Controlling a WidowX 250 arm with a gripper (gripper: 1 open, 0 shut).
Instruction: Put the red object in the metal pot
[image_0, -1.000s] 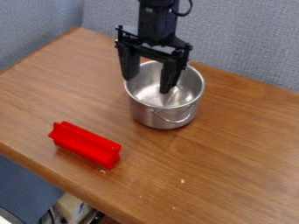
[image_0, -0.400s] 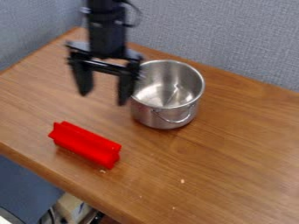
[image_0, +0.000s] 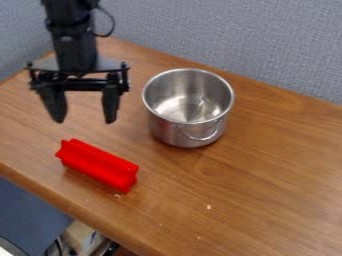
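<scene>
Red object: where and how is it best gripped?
Probably around the middle of the red object, coming from above, with the open gripper turned so its fingers close on the two long sides. It lies flat on the table, long and narrow, its top uncovered, and its width stays about even from end to end.

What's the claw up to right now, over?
Claw open, holding nothing. Red block on the table near the edge, outside the metal pot. Nothing visible blocking the path between block and pot.
</scene>
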